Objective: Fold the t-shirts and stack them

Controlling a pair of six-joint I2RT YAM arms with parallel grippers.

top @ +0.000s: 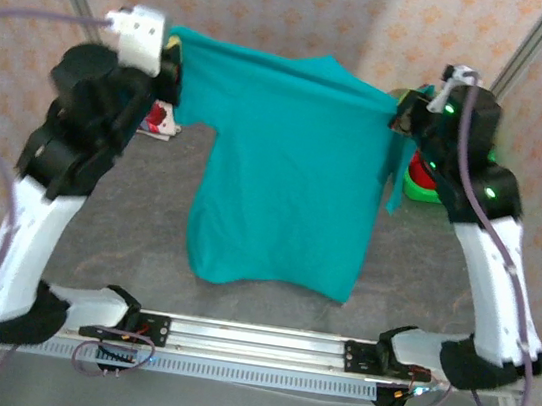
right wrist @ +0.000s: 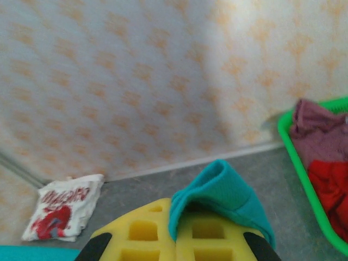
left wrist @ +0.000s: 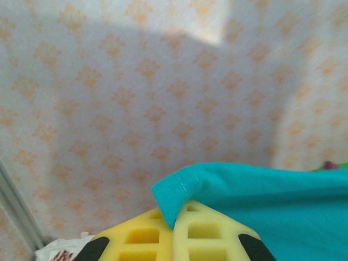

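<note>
- Teal t-shirt (top: 286, 165) is held up and spread in the air. Its top edge is stretched between the two grippers, and its lower hem hangs close above the table (top: 114, 242).
- At the shirt's top left corner, the left gripper (top: 174, 66) is clamped on the cloth. In the left wrist view a stitched hem corner is seen pinched between the yellow pads (left wrist: 212, 234).
- Just past the shirt's left edge, a white t-shirt with red print (top: 159, 125) lies folded on the table.
- At the shirt's top right corner, the right gripper (top: 405, 111) is closed on a fold of teal cloth, which is seen wrapped over its pads in the right wrist view.
- Beyond the shirt's right edge stands a green basket (right wrist: 291, 157), in which a mauve t-shirt (right wrist: 318, 128) and a red t-shirt (right wrist: 331, 190) are piled.
- The step in hand is judged to be the spreading of the teal shirt before it is laid down; no fold is yet made in it.
- For the next move, both grippers would need to be opened in the air with the top edge kept taut, so that the shirt is laid flat and unwrinkled. Both grips should be released before the cloth rests on the table.
</note>
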